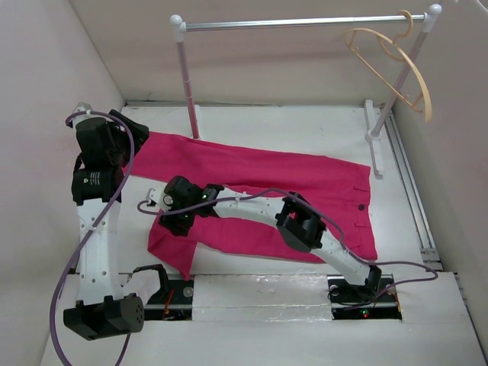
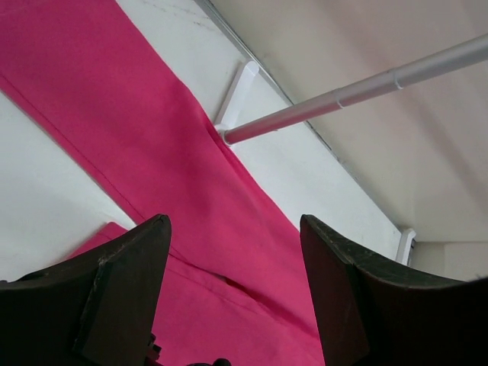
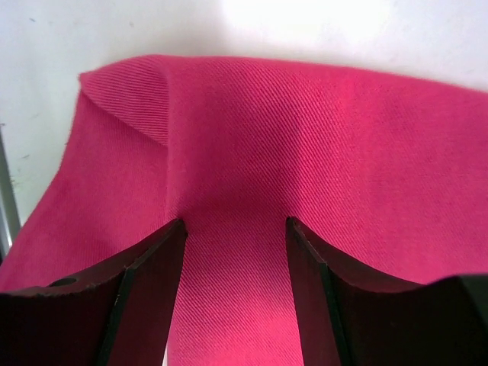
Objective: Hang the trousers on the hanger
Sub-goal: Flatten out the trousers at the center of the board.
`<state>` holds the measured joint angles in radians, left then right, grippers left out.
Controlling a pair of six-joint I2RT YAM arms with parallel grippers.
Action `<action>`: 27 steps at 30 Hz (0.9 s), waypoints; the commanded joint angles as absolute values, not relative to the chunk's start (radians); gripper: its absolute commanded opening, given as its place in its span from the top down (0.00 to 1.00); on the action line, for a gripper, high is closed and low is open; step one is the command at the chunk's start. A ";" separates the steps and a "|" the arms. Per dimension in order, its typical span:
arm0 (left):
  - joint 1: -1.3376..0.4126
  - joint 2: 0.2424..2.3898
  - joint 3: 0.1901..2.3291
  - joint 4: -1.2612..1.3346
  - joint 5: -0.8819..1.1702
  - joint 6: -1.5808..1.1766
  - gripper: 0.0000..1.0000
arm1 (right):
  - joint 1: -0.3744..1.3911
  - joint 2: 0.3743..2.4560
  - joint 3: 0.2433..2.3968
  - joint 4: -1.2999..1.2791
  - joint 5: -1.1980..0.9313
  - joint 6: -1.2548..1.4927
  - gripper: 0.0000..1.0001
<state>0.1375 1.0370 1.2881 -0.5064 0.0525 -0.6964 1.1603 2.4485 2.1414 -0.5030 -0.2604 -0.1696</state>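
The pink trousers (image 1: 290, 194) lie flat on the white table, waist to the right and legs running left. The tan wooden hanger (image 1: 389, 65) hangs at the right end of the rail, far from both grippers. My left gripper (image 1: 137, 141) is open over the far leg's left end; in the left wrist view (image 2: 234, 221) pink cloth (image 2: 152, 137) lies below the spread fingers. My right gripper (image 1: 169, 217) is open at the near leg's cuff; in the right wrist view (image 3: 236, 222) its tips rest on the cloth (image 3: 305, 137), whose corner is folded over.
A white-and-silver clothes rail (image 1: 305, 23) stands at the back, its left post (image 1: 188, 84) rising beside the far trouser leg and also showing in the left wrist view (image 2: 343, 95). Its right foot (image 1: 374, 137) sits by the waist. Walls close the sides and back.
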 commanded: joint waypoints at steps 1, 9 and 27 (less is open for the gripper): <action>0.135 1.022 1.293 -0.471 0.043 -0.654 0.36 | 1.163 2.465 2.204 -0.505 -0.276 -0.134 0.39; 0.135 1.022 1.276 -0.489 0.017 -0.614 0.36 | 1.190 2.404 2.111 -0.411 -0.302 -0.098 0.36; 0.135 1.012 1.193 -0.465 0.052 -0.584 0.40 | 1.157 2.193 1.923 -0.270 -0.172 -0.009 1.00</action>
